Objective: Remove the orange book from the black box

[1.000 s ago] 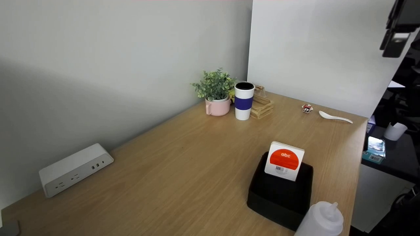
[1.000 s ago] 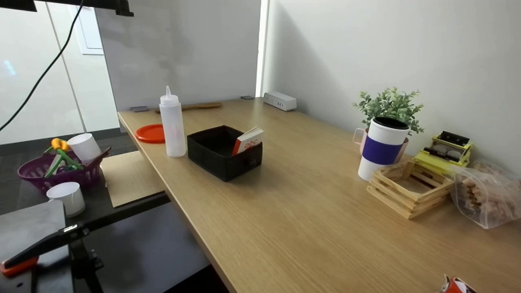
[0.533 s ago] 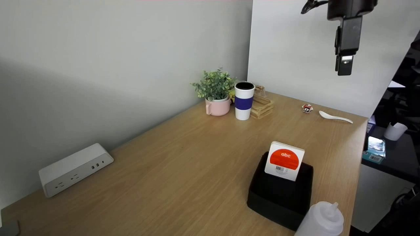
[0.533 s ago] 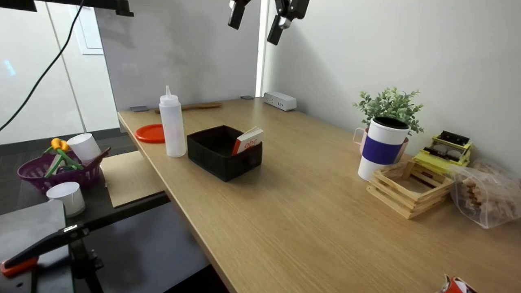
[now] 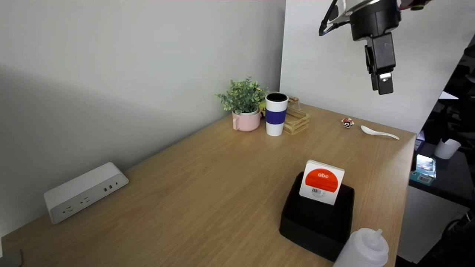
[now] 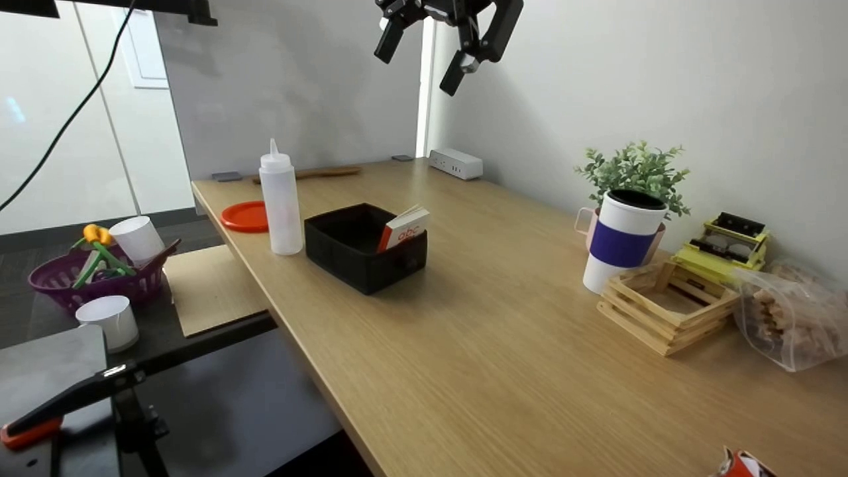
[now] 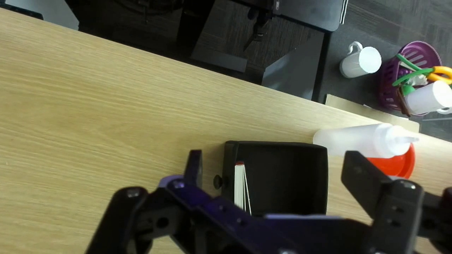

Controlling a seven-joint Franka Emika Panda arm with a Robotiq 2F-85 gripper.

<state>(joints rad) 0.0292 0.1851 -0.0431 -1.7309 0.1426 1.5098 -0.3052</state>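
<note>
Jaws spread, my end effector [image 6: 417,73] hangs upper center in an exterior view; the orange abc book [image 6: 405,227], likely light and stiff, invites a top-edge pinch.

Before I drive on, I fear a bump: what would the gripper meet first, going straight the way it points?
Probably the tabletop, between the black box and the table's open edge; depth is unclear, so the gripper could clip the box first.
</note>
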